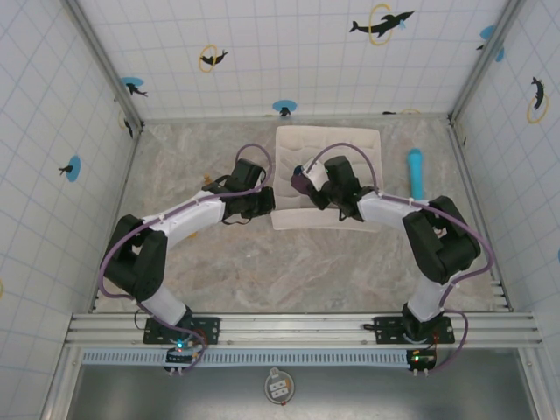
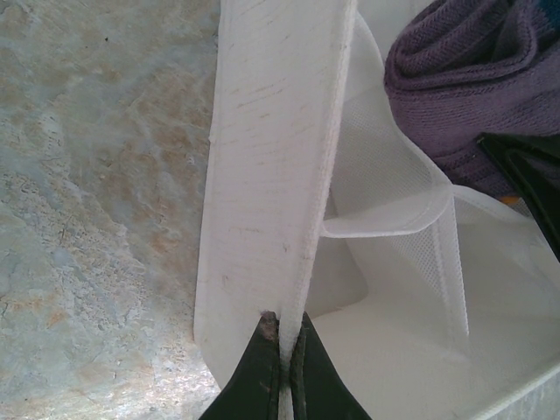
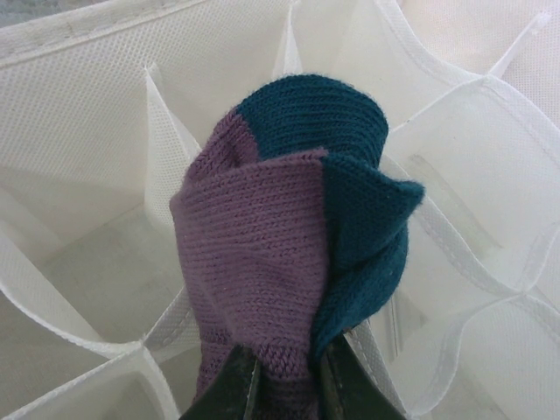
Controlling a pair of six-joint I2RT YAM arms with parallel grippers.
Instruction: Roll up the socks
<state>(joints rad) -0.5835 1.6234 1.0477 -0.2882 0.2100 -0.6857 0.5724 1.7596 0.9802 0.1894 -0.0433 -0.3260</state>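
With the left gripper (image 2: 282, 331) pinching the organizer (image 2: 271, 175) wall, the right gripper (image 3: 287, 372), pinching the socks (image 3: 280, 219), should lower them straight inside it.

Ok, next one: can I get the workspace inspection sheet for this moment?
Surface: marbled grey-tan table.
Job's things: purple and teal rolled socks, held over the cells of the white fabric organizer.
Clutter: light blue cylinder, lying right of the organizer.
Grippers: left gripper shut on the organizer's rim; right gripper shut on the socks.
Cables: purple cables run along both arms.
Surroundings: white tiled walls with dolphin stickers.
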